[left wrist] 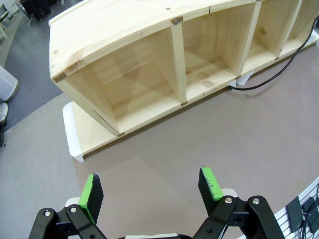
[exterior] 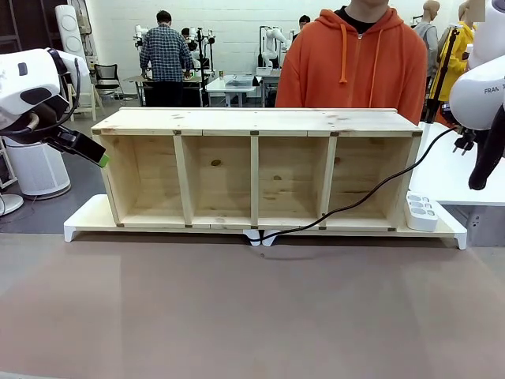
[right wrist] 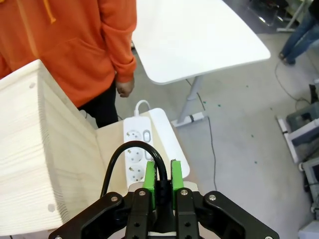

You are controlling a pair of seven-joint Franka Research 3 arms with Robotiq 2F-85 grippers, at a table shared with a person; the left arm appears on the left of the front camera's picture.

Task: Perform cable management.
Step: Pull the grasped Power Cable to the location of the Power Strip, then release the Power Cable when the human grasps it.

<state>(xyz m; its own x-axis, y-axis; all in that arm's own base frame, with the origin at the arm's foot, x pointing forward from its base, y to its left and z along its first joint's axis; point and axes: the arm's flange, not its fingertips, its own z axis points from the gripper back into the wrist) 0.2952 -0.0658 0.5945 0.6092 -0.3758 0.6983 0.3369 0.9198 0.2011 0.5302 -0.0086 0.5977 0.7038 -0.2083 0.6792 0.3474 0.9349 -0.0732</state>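
The cable (exterior: 371, 197) is a thin black cord. It runs from under the front of the wooden shelf (exterior: 252, 122) up to the right, to a small plug (exterior: 465, 143). My right gripper (exterior: 469, 148) is beside the shelf's right end, shut on the plug end. In the right wrist view the green pads of this gripper (right wrist: 162, 174) pinch the plug, and the cable (right wrist: 117, 159) arches out ahead of them. My left gripper (exterior: 101, 156) hangs open off the shelf's left end. Nothing sits between the pads of the left gripper (left wrist: 149, 188), and the cable (left wrist: 264, 82) lies far off.
A white power strip (exterior: 420, 212) lies on the white board (exterior: 87, 217) under the shelf, at its right end; it is the power strip (right wrist: 137, 149) below my right gripper. A person in an orange hoodie (exterior: 355, 63) stands behind the shelf. A white side table (right wrist: 199, 35) is at the right.
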